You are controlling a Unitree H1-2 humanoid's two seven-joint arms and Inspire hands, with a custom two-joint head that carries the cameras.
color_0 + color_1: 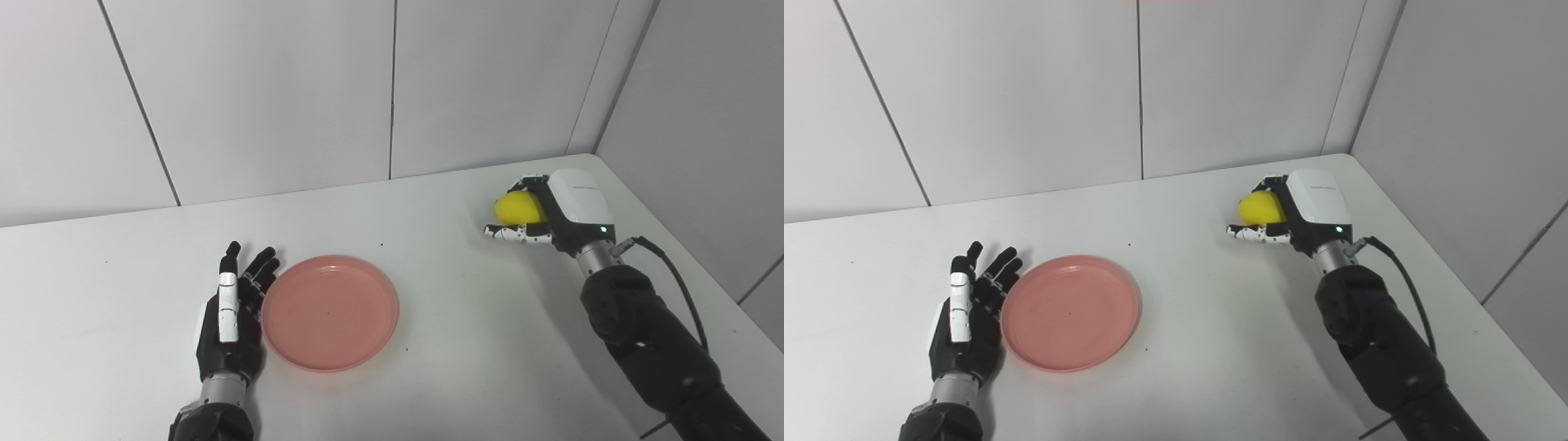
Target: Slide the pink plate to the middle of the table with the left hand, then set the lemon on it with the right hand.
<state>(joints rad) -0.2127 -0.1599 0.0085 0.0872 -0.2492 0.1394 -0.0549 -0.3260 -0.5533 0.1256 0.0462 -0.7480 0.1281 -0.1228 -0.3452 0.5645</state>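
The pink plate (331, 312) lies empty on the white table, a little left of its middle. My left hand (229, 324) is open beside the plate's left rim, fingers spread and pointing away from me, with the fingertips close to the rim. At the far right of the table my right hand (560, 208) is shut on the yellow lemon (519, 208). Its fingers curl over the lemon's far side and the thumb reaches out under its near side. Whether the lemon still touches the table I cannot tell.
The white table (459, 343) runs back to grey panel walls, which meet in a corner at the far right just behind my right hand. A black cable (674, 275) loops off the right wrist. The table's right edge runs close past the right forearm.
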